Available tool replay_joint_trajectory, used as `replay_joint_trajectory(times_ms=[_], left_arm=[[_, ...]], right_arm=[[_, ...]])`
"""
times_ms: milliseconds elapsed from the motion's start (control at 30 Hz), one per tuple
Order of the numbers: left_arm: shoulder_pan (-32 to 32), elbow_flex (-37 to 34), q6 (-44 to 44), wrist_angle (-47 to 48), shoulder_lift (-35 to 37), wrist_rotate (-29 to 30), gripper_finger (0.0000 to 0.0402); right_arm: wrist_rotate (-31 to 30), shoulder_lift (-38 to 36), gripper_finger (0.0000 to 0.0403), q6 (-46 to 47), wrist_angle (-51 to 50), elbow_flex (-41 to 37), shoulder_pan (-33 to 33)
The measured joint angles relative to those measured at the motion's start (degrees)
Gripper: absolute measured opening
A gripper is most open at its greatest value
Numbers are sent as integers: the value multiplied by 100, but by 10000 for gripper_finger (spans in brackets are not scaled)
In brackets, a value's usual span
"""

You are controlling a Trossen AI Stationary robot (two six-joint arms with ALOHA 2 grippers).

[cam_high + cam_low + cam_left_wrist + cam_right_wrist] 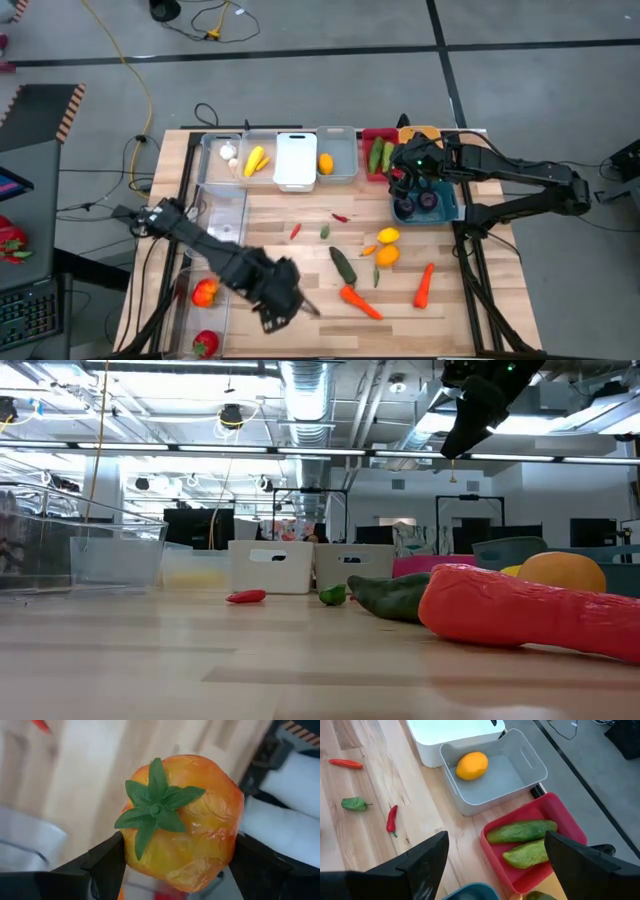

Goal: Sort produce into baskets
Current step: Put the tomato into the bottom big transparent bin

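My left gripper is near the table's front edge, left of centre, shut on an orange-yellow tomato with a green calyx. The gripper hides this tomato in the high view. My right gripper is open and empty above the teal basket, which holds purple rounds. In the right wrist view its fingers frame the red basket with two cucumbers and the grey basket with a lemon. Carrots, a cucumber, lemons and chilies lie loose on the table. My left gripper pinches the tomato by two opposite sides between its two fingers. The calyx faces the wrist camera. The fingers come from above, pointing almost straight down. The wooden table shows blurred beyond the tomato.
Clear bins stand along the left edge; one holds a red-orange tomato and a red one. At the back stand clear bins with garlic and yellow produce, a white basket and an orange-yellow one.
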State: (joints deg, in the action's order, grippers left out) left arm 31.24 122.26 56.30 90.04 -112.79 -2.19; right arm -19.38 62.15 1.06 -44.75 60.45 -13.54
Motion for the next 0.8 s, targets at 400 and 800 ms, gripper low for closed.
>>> replay_joint_trajectory(times_ms=[400,800], left_arm=[[1331,-73,3051,1,4,-426,288],[2495,-803,5657,-4,2,-966,288]], right_arm=[[0,0,356,3,17,0,0],[0,0,356,4,22,0,0]])
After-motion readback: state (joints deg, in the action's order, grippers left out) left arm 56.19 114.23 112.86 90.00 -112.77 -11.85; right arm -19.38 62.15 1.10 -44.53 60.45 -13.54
